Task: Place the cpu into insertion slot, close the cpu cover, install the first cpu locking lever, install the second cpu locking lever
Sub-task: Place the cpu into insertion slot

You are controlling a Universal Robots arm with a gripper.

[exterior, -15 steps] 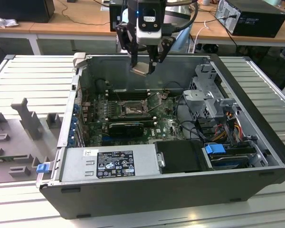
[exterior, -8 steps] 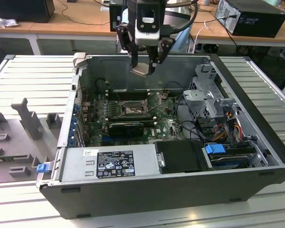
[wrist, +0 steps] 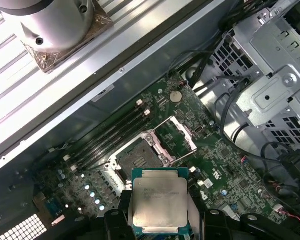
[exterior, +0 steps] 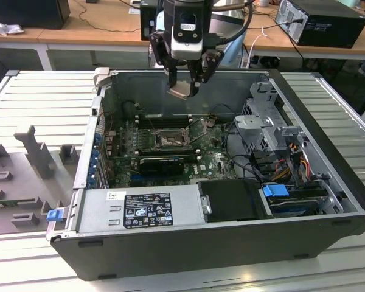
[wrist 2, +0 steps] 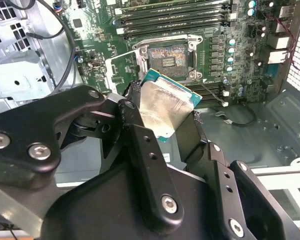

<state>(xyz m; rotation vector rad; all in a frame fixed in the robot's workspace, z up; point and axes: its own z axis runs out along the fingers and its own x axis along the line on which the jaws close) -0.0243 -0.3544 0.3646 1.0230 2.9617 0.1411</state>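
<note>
Cpu [wrist: 159, 197]: small flat square chip with a pale silver-beige metal lid on a green-edged base, held in the air inside the open case, above the motherboard and short of its socket.

Grip: black two-finger gripper [exterior: 185, 84] clenched on the cpu, its fingers [wrist 2: 140, 140] pressing two opposite edges. In the second wrist view the chip hangs tilted.

Handling: judged light and rigid but fragile. The smooth lid looks slippery and the underside contacts are easily harmed, so the bare edges, as gripped here, are the place to take hold.

Insertion slot [wrist: 138, 159]: square socket with a dark centre and silvery rim, holding no chip. It sits on the green motherboard [wrist: 225, 170], just beside the long black RAM slots [wrist: 110, 137] toward the case's far wall.

Cpu cover [wrist: 176, 136]: thin silvery frame plate with a large cut-out, swung up off the socket and standing open. Thin wire locking levers [wrist: 184, 158] beside it appear unlatched.

Writing: faint etched lettering on the chip's lid, too fine to make out. A black-and-white label [exterior: 147, 210] sits on the grey power supply along the case's near edge, its print too small to tell.

Setting: dark tower case [exterior: 231, 249] lying on its side on a slatted grey table [exterior: 42, 97].
</note>
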